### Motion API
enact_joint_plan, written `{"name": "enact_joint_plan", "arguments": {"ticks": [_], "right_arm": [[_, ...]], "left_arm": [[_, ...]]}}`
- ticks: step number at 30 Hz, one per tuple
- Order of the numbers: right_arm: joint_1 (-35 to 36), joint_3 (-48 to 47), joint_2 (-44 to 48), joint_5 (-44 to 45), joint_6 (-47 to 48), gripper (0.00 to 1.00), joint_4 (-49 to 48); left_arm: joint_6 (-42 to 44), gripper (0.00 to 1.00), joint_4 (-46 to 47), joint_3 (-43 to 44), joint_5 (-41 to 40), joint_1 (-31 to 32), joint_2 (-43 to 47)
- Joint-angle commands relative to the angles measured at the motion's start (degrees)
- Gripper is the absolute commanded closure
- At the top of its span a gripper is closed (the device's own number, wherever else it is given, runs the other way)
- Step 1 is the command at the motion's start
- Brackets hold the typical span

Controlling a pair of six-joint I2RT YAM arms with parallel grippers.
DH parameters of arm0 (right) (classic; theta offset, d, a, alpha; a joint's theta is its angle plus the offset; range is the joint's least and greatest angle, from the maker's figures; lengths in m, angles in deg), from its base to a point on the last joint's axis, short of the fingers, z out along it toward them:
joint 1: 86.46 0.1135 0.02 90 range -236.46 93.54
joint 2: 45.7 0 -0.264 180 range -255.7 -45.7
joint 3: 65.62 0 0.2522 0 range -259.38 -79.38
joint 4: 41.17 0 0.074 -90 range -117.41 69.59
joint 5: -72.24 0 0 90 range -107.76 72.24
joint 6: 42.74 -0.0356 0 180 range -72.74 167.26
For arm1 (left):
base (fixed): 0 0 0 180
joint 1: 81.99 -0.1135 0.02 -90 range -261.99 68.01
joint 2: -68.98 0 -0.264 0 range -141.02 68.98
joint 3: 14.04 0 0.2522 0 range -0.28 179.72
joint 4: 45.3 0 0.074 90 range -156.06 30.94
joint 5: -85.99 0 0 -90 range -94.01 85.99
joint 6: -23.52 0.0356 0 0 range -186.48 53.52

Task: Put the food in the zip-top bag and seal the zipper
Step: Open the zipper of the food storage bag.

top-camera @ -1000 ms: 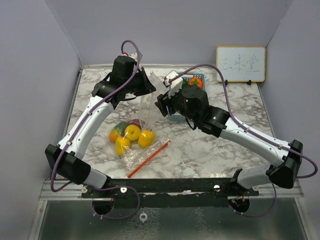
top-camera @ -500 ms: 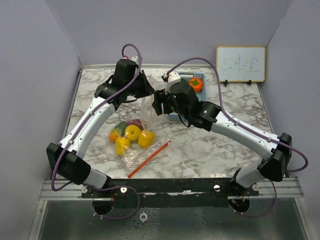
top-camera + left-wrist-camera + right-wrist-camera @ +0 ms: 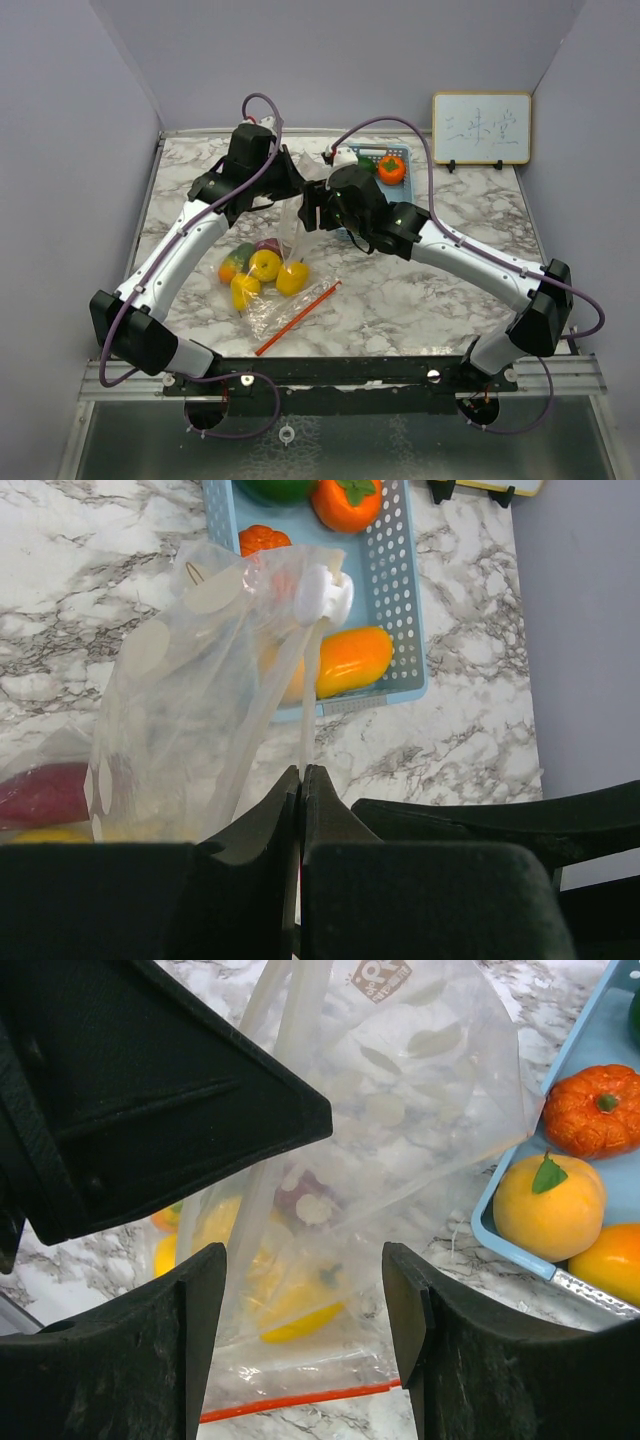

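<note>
- The left gripper (image 3: 302, 772) is pressed together, pinching a thin edge of the clear zip-top bag (image 3: 190, 710) and holding the bag's upper part off the marble table (image 3: 420, 300).
- The right gripper (image 3: 305, 1300) has its fingers spread. The raised bag wall lies just ahead, between them, and whether they touch it cannot be told.
- Yellow, purple and orange-green toy food (image 3: 265, 266) sits in the bag's lower part on the table, below both grippers and near the bag's red strip (image 3: 297, 318).
- More food lies in the light blue basket (image 3: 405, 590) just beyond the bag, including an orange pumpkin (image 3: 595, 1110) and a yellow-orange leafed fruit (image 3: 550, 1205).
</note>
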State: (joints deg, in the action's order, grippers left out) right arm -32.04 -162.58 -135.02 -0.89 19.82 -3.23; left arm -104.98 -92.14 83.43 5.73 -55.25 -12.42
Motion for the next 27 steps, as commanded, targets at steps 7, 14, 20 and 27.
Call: {"name": "enact_joint_plan", "arguments": {"ticks": [7, 14, 20, 27], "right_arm": [[0.25, -1.7, -0.92, 1.09, -2.74, 0.36, -0.5], [0.26, 0.07, -3.48, 5.75, -2.89, 0.37, -3.11], [0.26, 1.49, -4.33, 8.47, -3.11, 0.48, -5.83], [0.26, 4.31, -4.25, 9.43, -2.06, 0.81, -8.05]], "left_arm": [[-0.54, 1.0, 2.49, -0.94, -1.53, 0.55, 1.39], [-1.59, 1.0, 3.29, -0.22, -0.5, 0.94, 1.22], [-2.59, 1.0, 3.9, -0.66, 0.61, 1.29, 1.4], [-3.79, 1.0, 5.31, -1.85, 1.74, 1.3, 2.24]]}}
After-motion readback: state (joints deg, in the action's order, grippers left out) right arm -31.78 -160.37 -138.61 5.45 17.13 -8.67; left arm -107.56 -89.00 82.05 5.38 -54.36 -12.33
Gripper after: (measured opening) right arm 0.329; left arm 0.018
